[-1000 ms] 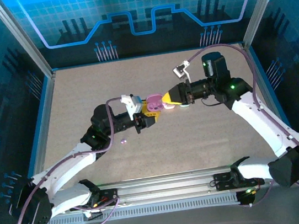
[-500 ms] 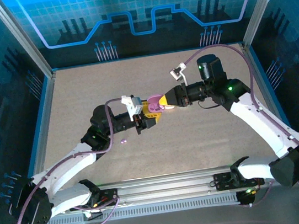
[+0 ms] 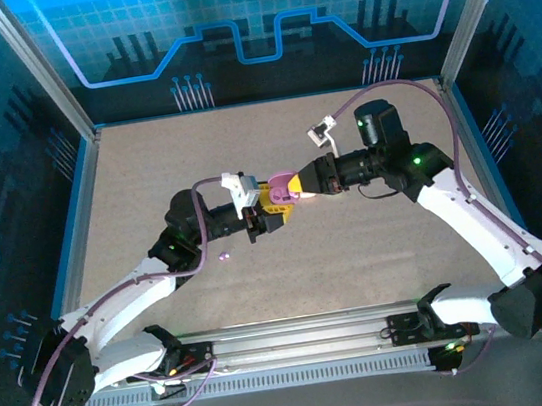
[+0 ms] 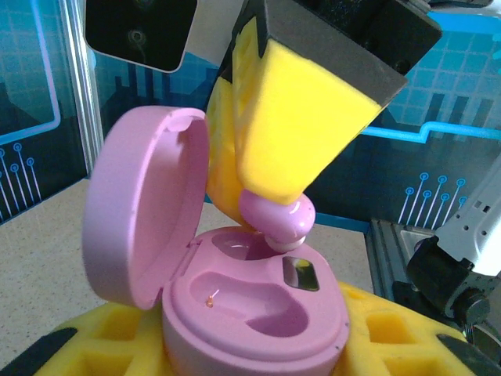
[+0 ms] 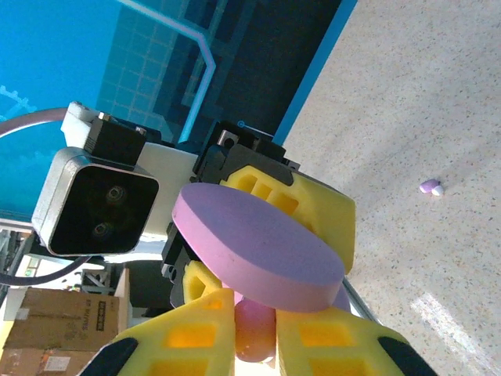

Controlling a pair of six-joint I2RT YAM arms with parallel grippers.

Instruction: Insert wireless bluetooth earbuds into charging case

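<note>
On the table (image 3: 378,248), a loose purple earbud (image 3: 223,256) is lying at about seven o'clock from the left gripper (image 3: 272,209). That gripper is clamping its yellow pads around the base of the pink charging case (image 4: 250,309), whose lid (image 4: 145,211) is standing open toward nine o'clock in the left wrist view. Reaching in from one o'clock in that view, the right gripper (image 3: 300,187) is pinching the pink earbud (image 4: 275,217) tightly between its yellow fingertips and holding it at the rim of the case's twelve-o'clock socket, though I cannot tell whether it is seated.
</note>
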